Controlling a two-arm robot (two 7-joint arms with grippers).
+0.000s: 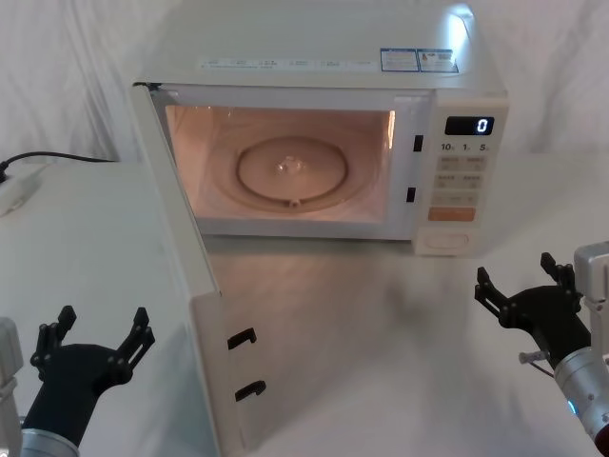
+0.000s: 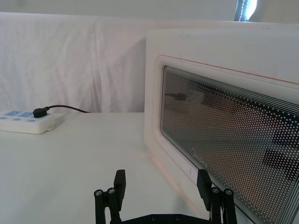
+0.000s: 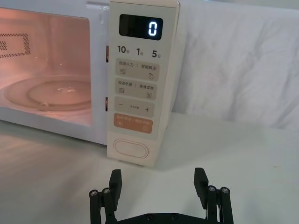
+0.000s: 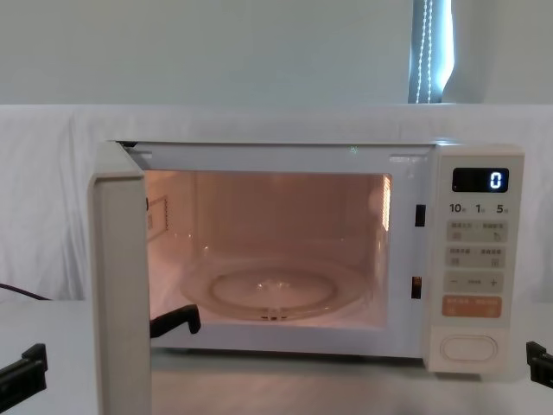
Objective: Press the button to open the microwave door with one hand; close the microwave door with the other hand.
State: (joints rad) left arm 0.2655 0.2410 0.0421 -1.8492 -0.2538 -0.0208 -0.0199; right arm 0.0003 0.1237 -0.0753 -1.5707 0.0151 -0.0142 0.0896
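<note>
Jaws spread wide and empty, the left gripper (image 1: 92, 345) waits just outside the microwave door (image 1: 181, 276), which swings fully open toward the robot's left (its nearer arm), while the equally open right gripper (image 1: 526, 294) sits below the button (image 3: 131, 150); display reads "0", keys "10", "1", "5".

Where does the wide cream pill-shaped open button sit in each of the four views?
Head view: wide cream pill-shaped button, bottom of the control panel, under the orange rectangular key.
Left wrist view: not in it; the open cream-white door fills the right side.
Right wrist view: lower centre, beyond the right gripper.
Chest view: lower right, at the panel's foot.
Shared landmark: the black display showing 0, above the button.
</note>
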